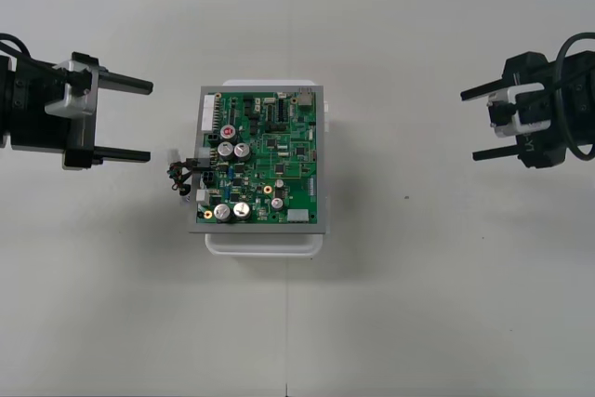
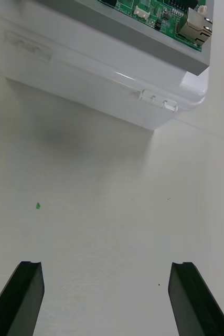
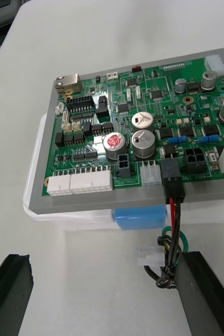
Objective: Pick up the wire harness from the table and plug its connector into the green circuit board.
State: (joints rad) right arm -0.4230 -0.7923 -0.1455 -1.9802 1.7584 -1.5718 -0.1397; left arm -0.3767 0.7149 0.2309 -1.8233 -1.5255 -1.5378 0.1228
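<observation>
black fingers [image 3: 9, 296] of the left gripper [image 1: 149, 122] stand far apart, holding nothing, over the plain light table [image 1: 418, 304]. straight ahead of them sits the green circuit board [image 1: 263, 157] on its white base [image 1: 265, 244]. the wire harness [image 1: 181, 177] hangs off the board's edge that faces this gripper: its black plug [image 3: 172, 178] sits in the board, red, black and green wires drooping down the base, their bundle near one fingertip. the right gripper [image 1: 468, 125] waits beyond the board's opposite side, well apart, fingers spread wide too, bare table between it and the base.
</observation>
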